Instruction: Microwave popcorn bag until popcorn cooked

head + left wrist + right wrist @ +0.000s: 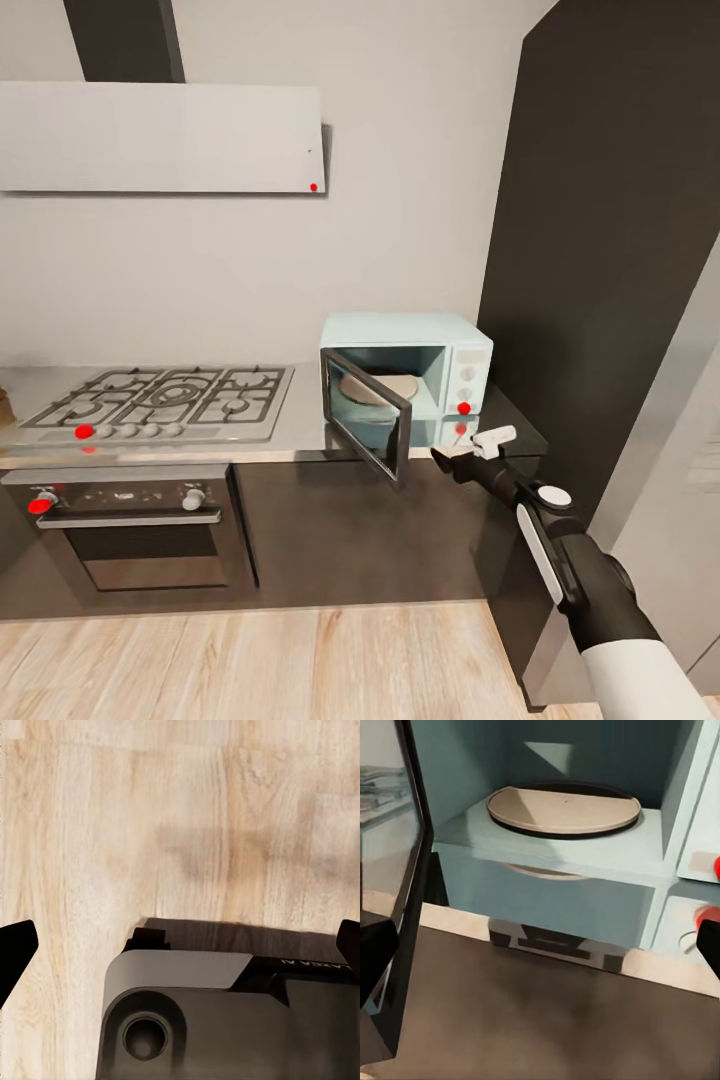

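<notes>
The pale-blue microwave [440, 345] stands on the grey countertop [300, 425], its dark glass door [368, 425] swung open to the left. Inside, only a round tan turntable plate [562, 808] lies on the blue floor of the cavity. The popcorn bag and the popcorn are out of view. My right gripper [445, 460] hovers just in front of the microwave, below its opening, beside the open door [405, 870]. It is open [540, 952] with nothing between its fingers. My left gripper [180, 945] is open too, pointing down at the wooden floor.
A steel gas hob [160, 400] lies left of the microwave, with a built-in oven [130, 530] below it and a range hood [160, 135] above. A tall dark cabinet [610, 250] rises right beside the microwave. Part of my own base [225, 1020] sits over the floor.
</notes>
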{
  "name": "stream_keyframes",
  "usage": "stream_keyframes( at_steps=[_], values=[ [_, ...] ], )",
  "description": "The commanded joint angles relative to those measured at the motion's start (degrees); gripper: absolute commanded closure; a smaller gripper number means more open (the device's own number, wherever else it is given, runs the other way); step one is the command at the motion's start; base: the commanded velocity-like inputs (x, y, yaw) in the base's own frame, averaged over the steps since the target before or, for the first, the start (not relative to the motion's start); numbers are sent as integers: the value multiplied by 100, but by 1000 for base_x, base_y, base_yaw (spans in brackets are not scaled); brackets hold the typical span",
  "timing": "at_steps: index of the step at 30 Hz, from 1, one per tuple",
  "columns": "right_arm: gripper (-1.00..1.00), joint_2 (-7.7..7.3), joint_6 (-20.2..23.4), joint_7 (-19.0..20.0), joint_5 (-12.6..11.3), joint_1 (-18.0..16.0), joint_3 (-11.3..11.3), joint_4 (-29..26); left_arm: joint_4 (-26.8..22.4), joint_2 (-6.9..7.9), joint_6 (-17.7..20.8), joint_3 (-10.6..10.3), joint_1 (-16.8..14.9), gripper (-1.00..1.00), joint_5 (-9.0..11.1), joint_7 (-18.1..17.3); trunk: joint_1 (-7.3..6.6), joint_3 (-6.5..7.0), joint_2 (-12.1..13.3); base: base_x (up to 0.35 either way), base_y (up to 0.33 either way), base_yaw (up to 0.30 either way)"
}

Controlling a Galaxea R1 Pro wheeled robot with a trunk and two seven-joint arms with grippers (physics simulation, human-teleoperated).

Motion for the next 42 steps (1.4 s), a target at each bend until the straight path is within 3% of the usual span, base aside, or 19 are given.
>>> stream_keyframes(
  at_steps=[1, 5, 14, 42],
  values=[
    [-100, -2, 28, 12, -8, 2, 9, -8, 5, 0, -19, 31, -4, -100, 2, 5, 0, -7, -4, 0, 0, 0],
    [-100, 34, 29, -3, 2, 11, 153, -16, 5, 5, -18, 32, -4, -100, 2, 5, 0, -7, -4, 60, 0, 0],
    [-100, 150, 28, 5, -27, 11, 181, -24, 5, 0, -19, 32, -4, -100, 2, 5, 0, -7, -4, 5, 0, 76],
    [-100, 153, 30, 19, -22, 11, 178, -78, 5, 5, -19, 31, -4, -100, 2, 5, 0, -8, -4, 25, 0, 31]
  ],
)
